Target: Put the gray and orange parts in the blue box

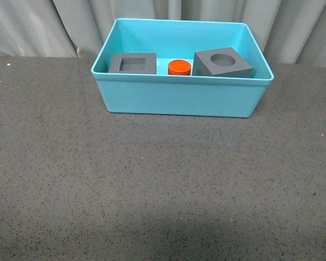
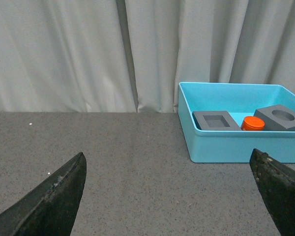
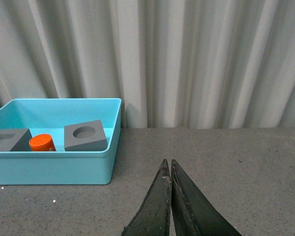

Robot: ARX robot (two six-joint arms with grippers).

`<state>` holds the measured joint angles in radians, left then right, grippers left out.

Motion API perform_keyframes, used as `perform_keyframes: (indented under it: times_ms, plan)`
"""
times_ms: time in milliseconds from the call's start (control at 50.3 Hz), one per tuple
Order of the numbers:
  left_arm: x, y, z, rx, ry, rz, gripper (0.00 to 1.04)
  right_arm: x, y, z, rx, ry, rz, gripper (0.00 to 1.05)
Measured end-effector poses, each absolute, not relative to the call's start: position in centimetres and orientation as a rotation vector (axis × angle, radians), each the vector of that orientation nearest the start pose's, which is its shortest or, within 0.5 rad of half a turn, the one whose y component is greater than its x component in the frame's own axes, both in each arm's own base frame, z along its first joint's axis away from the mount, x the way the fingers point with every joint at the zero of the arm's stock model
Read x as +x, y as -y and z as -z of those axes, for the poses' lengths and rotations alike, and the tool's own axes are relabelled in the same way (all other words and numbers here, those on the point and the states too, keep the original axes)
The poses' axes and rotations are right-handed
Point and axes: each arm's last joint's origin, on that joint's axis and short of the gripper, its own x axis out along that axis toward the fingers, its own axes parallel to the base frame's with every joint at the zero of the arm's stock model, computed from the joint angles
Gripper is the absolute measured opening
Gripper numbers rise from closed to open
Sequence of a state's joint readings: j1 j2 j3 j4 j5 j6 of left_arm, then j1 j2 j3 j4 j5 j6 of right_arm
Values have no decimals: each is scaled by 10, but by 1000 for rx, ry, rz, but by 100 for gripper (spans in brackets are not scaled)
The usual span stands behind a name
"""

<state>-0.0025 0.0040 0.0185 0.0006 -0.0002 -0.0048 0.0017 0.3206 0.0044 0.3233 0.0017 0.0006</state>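
The table (image 1: 163, 190) is a dark gray speckled surface that fills most of the front view. A pale pleated curtain (image 1: 32, 27) hangs behind it.

The blue box (image 1: 179, 98) stands on the table near the curtain, open side up. It holds all three parts, set in a row along its near wall.

The gray cube with the round recess (image 1: 223, 63) sits at the right end of the row, turned at an angle to the box walls, recess facing up. The gray cube with the square recess (image 1: 132, 63) sits at the left end, square to the walls, recess facing up. The orange cylinder (image 1: 180, 67) stands between the two cubes. Whether it touches either cube cannot be determined.

The left gripper (image 2: 169, 196) is clear of the box, with the table below it. Its two dark fingers (image 2: 49, 206) stand wide apart and hold nothing. The right gripper (image 3: 170, 169) is likewise clear of the box. Its fingertips are pressed together with nothing between them.

Neither arm appears in the front view.
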Motion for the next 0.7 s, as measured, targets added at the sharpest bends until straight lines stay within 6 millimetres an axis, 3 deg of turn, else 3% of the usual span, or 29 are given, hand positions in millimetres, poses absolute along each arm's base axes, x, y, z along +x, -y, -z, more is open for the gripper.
perform_keyframes:
  times_ms: [557,656,696]
  plan:
    - [97,0,-170,-5,15,2,98,108,0,-168,0,8,-1,0]
    - [97,0,-170,-5,15,2,98,99,0,-164,0,-17,-3,0]
    - [97,0,-170,-5,15,2,98,98,0,-165,-1,5,-4,5]
